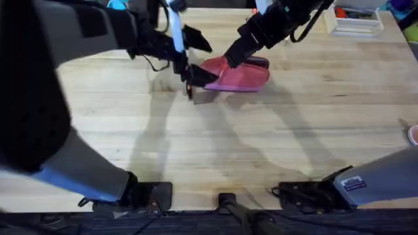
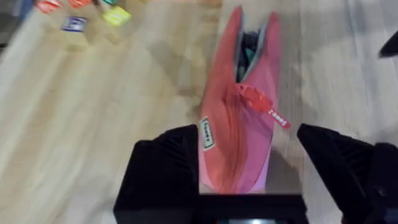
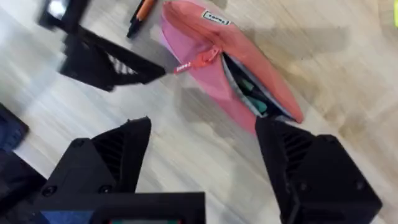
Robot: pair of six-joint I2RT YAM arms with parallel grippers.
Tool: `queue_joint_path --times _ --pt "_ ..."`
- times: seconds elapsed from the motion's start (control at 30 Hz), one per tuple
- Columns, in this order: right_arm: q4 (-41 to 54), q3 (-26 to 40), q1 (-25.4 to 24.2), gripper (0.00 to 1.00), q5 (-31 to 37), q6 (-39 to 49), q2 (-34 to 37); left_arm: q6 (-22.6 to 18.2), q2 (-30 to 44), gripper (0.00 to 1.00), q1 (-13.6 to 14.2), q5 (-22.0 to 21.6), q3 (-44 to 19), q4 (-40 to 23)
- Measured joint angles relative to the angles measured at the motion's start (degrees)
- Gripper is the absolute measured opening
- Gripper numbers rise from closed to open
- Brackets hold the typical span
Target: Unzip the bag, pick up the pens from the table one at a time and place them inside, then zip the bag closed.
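pink pouch (image 2: 239, 134) partly unzipped on bench (image 1: 274, 143) | orange pen (image 3: 140, 14) lying outside | both my jaws hanging released | zipping remaining

One pink pouch (image 1: 238, 76) on the table (image 1: 274, 143), part unzipped. One red zipper pull (image 2: 252, 95) on it, and one small label (image 2: 206, 134) on its side. One orange pen (image 3: 142, 14) just beside the pouch. Several small coloured blocks (image 2: 115, 15) on the table, well apart from the pouch. Two robot arms; each gripper (image 2: 249, 171) has two black fingers (image 3: 311, 168).
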State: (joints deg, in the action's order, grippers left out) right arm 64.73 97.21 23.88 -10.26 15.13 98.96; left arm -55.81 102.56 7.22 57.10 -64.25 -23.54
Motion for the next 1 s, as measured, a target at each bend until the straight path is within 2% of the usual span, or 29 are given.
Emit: queue_joint_path --times 0.13,0.27,0.53,0.67,1.0 --pt "0.0 0.0 0.0 0.996 0.0 5.5 0.0 3.6 -5.8 0.993 -2.6 0.2 0.0 -0.8" --pt "0.0 0.0 0.0 0.997 0.0 13.1 0.0 6.5 -9.8 0.993 -5.4 0.4 0.0 -5.0" --pt "-6.0 0.1 0.0 0.997 0.2 24.9 -1.0 8.3 -10.9 0.993 -9.1 0.3 0.0 -12.4" --pt "-7.6 0.2 0.0 0.997 0.2 26.9 -1.0 8.5 -10.9 0.993 -9.9 0.3 0.0 -13.8" --pt "-8.2 0.2 0.0 0.996 0.2 28.2 -1.0 8.5 -10.9 0.994 -10.0 0.3 0.0 -13.8"
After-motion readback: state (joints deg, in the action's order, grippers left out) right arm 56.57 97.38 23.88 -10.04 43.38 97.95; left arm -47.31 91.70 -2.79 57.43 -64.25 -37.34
